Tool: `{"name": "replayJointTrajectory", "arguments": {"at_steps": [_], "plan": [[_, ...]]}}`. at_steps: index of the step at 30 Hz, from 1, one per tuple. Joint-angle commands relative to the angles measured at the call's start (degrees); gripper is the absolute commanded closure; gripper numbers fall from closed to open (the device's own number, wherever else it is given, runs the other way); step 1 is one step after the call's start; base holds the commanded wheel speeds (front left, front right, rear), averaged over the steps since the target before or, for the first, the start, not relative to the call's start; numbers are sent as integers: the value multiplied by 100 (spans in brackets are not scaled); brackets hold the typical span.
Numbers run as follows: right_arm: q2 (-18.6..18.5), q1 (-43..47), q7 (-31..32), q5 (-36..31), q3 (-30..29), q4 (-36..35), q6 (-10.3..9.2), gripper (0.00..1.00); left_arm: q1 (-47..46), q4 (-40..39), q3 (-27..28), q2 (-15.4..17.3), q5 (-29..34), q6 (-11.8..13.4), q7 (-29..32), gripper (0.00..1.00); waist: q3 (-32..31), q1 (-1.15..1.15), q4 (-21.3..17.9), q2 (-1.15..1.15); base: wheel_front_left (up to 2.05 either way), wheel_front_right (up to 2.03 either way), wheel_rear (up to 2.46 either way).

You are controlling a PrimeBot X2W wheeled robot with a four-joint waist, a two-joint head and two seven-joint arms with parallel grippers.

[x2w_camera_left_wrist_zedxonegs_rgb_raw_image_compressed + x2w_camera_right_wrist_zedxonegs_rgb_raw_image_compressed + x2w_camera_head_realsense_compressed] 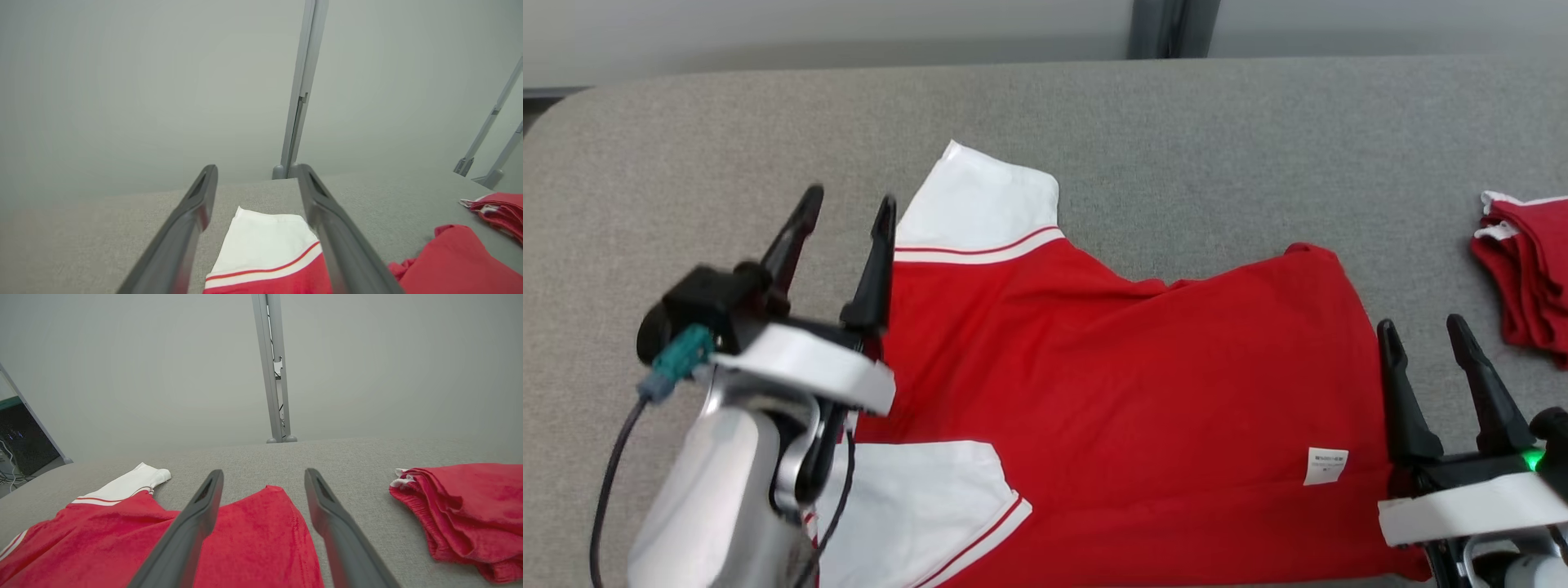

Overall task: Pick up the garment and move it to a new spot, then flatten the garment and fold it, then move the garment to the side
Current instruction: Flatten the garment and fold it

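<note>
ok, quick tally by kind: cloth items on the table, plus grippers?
Spread red-and-white shirt: 1
Bunched red garment pile: 1 (how many pieces are in it is unclear)
Grippers: 2, left gripper and right gripper, both open
Total: 4

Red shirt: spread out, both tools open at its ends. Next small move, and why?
Probably lower both onto the shirt and pinch its ends. It lies mostly flat on the table; the left tool hangs open at the sleeve end, the right tool at the hem, neither holding cloth, so folding needs a grip first.
</note>
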Motion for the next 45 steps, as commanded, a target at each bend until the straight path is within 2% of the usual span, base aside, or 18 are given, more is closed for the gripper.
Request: {"name": "replayJointTrajectory", "arguments": {"at_steps": [1, 5, 11, 19, 26, 28, 32, 37, 45], "plan": [[-8, -180, -11, -1, 27, -57, 1, 0, -503, 196, -66, 19, 32, -127, 118, 0, 423, 0, -114, 0, 0, 0, 0], [-1, -385, -68, -3, 90, -42, 1, 0, -1355, 733, -202, -15, 47, -334, 313, 0, 703, 0, -242, 0, 0, 0, 0], [13, -676, -208, 70, 200, 39, 1, 0, -2699, 2203, -420, -50, 29, -597, 674, 0, 1029, 0, -538, 0, 0, 0, 0], [30, -844, -335, 177, 312, 110, 1, 0, -3651, 4314, -495, 92, 24, -661, 1054, 0, 1234, 0, -865, 0, 0, 0, 0], [12, -1029, -340, 367, 316, 305, 1, 0, -4012, 5573, -447, 115, -130, -695, 1109, 0, 1341, 0, -956, 0, 0, 0, 0], [-37, -1135, -337, 464, 303, 400, 1, 0, -4050, 5833, -434, 89, -171, -689, 1080, 100, 1358, 0, -958, 0, 0, 0, 0], [-240, -1469, -262, 724, 276, 654, 1, 0, -4173, 6094, -492, 19, -204, -735, 824, 100, 1369, 0, -911, 0, 0, 0, 0], [-712, -1993, 21, 984, 401, 1056, 2, 0, -4394, 6197, -568, -67, -253, -776, 412, 100, 1332, 0, -724, 0, 0, 0, 0], [-1369, -2658, 943, 1669, 1150, 1678, 2, 0, -4608, 6207, -830, -258, -374, -793, 10, 100, 1232, 0, -441, 0, 0, 0, 0]]}}
